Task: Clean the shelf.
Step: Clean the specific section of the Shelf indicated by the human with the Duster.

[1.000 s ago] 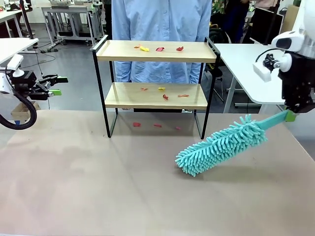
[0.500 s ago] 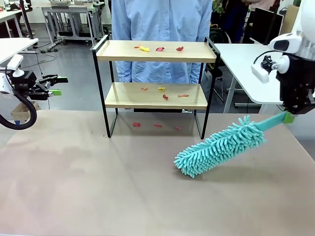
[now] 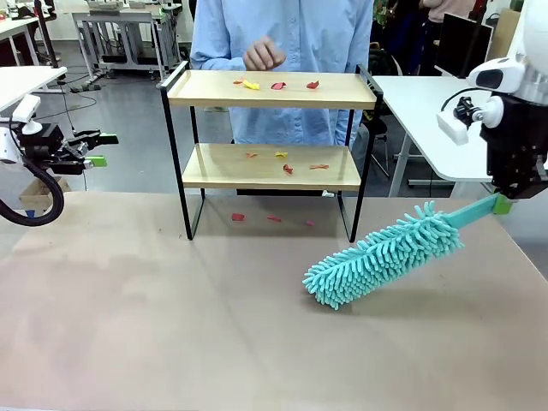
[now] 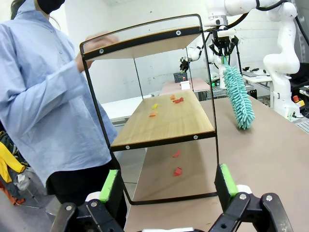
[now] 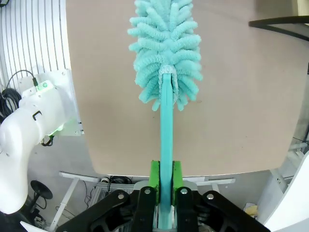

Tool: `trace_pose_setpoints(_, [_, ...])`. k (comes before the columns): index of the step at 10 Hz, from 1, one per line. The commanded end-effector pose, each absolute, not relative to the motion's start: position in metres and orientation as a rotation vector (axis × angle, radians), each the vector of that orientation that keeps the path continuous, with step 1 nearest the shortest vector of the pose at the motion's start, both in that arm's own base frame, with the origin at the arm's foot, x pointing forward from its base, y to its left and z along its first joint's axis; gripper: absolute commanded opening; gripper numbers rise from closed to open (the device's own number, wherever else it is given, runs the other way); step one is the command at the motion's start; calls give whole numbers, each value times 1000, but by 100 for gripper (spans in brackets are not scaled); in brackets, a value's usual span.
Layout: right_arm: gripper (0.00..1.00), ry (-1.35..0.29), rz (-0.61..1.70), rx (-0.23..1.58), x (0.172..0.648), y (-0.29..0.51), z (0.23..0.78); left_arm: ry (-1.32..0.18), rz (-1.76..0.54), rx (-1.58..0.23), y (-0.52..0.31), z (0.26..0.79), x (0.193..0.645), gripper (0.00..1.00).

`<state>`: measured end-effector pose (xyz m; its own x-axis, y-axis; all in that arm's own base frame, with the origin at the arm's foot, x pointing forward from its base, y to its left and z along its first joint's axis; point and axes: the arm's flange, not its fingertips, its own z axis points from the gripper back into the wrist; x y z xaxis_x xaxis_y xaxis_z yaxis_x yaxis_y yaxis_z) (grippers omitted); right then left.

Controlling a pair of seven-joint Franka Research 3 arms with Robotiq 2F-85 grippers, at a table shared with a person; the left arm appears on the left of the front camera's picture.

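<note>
The shelf (image 3: 205,89) stands at the back middle of the brown table, with small red and yellow scraps (image 3: 278,86) on its top board, on the lower board (image 3: 287,167) and on the table beneath. My right gripper (image 3: 503,203) is shut on the teal handle of a fluffy teal duster (image 3: 381,255), whose head slants down to the table, right of the shelf. The handle (image 5: 164,145) runs between the green pads (image 5: 153,176). My left gripper (image 3: 101,148) hangs open beyond the table's left edge, and its open fingers (image 4: 226,179) face the shelf's side frame (image 4: 145,87).
A person in a blue shirt stands behind the shelf with a hand (image 3: 264,55) raised just above the top board. White tables flank the scene at right (image 3: 428,111) and left (image 3: 21,81). The near table surface (image 3: 171,300) is bare.
The person's hand has come up above the shelf's top board. The duster shifted slightly left a second ago and has held still since. The left arm has not moved.
</note>
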<state>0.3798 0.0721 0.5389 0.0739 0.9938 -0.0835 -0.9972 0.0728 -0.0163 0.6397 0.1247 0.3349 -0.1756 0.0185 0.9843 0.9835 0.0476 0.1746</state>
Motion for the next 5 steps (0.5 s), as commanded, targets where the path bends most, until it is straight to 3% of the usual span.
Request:
trace_pose_setpoints(1, [13, 51, 1497, -86, 379, 71, 541, -1381, -1300, -1094, 124, 338, 639, 100])
trace_pose_setpoints(5, [13, 51, 1497, -86, 379, 71, 541, -1381, -1300, -1094, 124, 338, 639, 100])
